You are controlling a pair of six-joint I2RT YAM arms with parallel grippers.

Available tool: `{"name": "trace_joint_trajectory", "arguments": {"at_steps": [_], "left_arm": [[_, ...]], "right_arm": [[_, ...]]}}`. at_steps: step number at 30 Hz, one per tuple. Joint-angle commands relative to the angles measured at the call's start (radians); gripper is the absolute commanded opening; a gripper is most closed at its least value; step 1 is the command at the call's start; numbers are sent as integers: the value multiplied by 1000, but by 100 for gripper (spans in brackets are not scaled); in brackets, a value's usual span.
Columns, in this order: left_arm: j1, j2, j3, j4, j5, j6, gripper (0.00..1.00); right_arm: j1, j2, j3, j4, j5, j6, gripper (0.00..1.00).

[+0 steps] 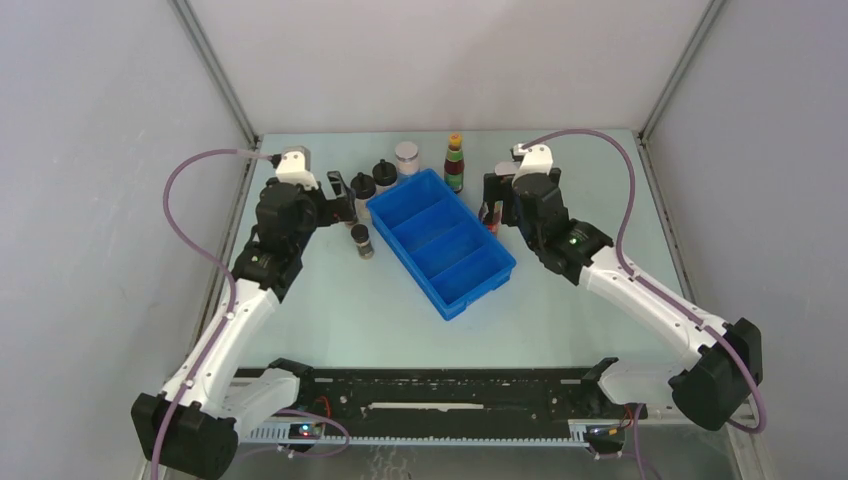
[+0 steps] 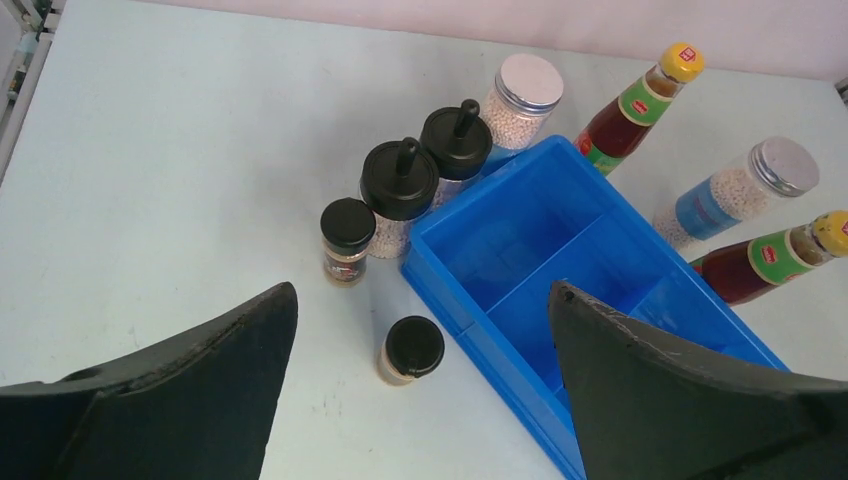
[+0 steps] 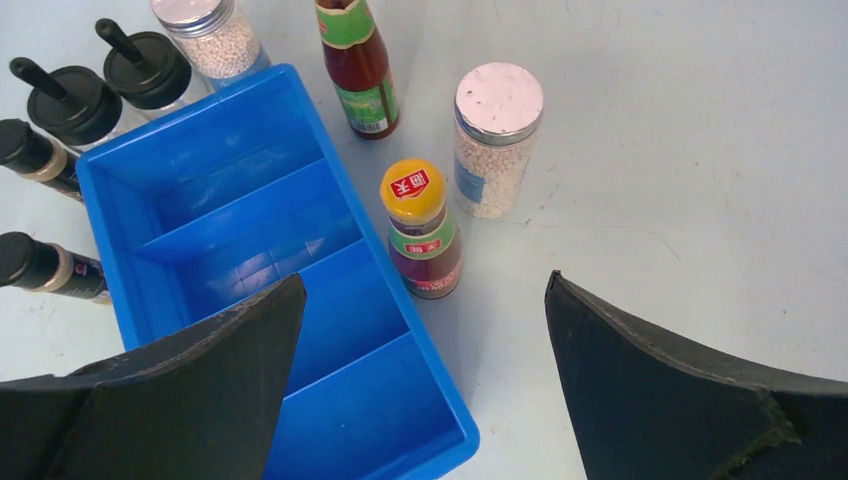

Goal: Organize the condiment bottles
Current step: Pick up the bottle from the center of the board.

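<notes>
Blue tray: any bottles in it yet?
No, in the top view every compartment of the blue tray shows only bare blue floor.

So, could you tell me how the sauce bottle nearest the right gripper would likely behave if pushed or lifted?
The sauce bottle stands tall on a narrow base, so a push near its yellow cap would probably tip it. It looks full of dark sauce, so probably heavy for its size.

Spice jars (image 2: pixel 347 240) left of tray (image 2: pixel 455 290), sauce bottles (image 2: pixel 625 110) right
</notes>
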Motion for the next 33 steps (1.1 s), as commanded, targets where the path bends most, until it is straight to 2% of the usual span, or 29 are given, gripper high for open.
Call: {"name": "trace_joint_trajectory", "arguments": {"at_steps": [1, 11, 33], "left_arm": [[7, -17, -32, 49, 19, -16, 100], [7, -33, -56, 72, 18, -13, 99], [6, -67, -81, 87, -8, 8, 99]], "right_arm": [[17, -46, -51, 77, 62, 16, 100], [16, -35, -118, 155, 152, -4, 98], [3, -74, -241, 325, 51, -40, 96]]}}
